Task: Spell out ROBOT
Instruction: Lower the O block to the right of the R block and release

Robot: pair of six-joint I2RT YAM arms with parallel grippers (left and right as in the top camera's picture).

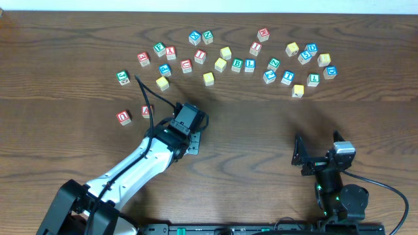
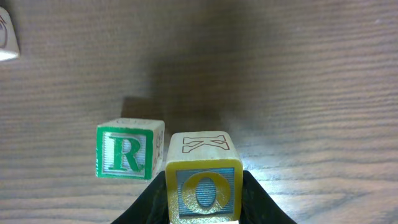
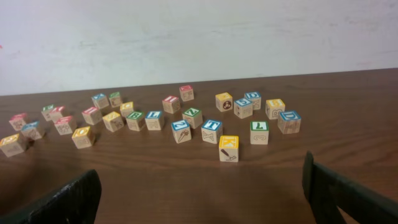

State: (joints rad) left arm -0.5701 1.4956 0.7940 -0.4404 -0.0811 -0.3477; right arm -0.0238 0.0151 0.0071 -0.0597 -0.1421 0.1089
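Left wrist view shows your left gripper (image 2: 204, 198) with its dark fingers (image 2: 146, 210) closed on the sides of the yellow-framed O cube (image 2: 202, 183). The O faces the camera upright, with a K on the top face. Just beside it, to the left in this view, the green-framed R cube (image 2: 127, 155) stands on the table (image 2: 298, 74), its R also upright. Neither cube has a long axis. Your right gripper (image 3: 199, 193) is spread wide and holds nothing, well apart from the scattered cubes (image 3: 211, 130).
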